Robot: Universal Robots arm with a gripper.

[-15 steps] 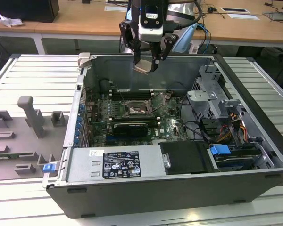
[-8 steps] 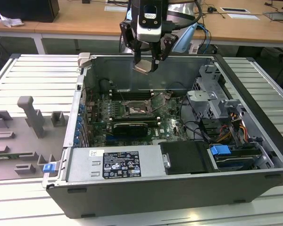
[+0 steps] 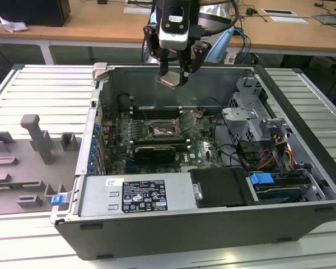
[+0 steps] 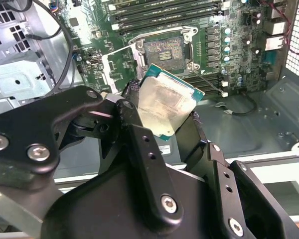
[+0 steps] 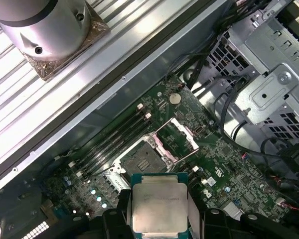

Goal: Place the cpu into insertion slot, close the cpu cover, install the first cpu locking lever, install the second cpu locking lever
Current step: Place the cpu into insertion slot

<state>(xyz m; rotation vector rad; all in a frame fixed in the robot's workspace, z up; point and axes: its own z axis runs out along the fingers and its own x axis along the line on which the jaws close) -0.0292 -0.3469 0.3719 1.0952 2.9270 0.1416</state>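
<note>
My gripper (image 3: 175, 75) hangs over the open computer case, shut on the cpu (image 3: 171, 80), a flat square chip with a pale metal top. In both wrist views the cpu (image 4: 164, 102) (image 5: 159, 206) sits between the black fingers (image 4: 134, 127), tilted and well above the board. The insertion slot (image 3: 161, 131) (image 4: 163, 49) (image 5: 146, 158) lies bare below on the green motherboard, its dark centre showing. Beside the slot, the cpu cover (image 4: 117, 65) (image 5: 182, 133) stands swung open.
Long black memory slots (image 3: 157, 112) run behind the socket. A labelled power supply box (image 3: 140, 196) fills the case's near side. A metal drive cage (image 3: 249, 120) with cables stands at the exterior view's right. Grey fixtures (image 3: 36, 140) lie outside the case on the left.
</note>
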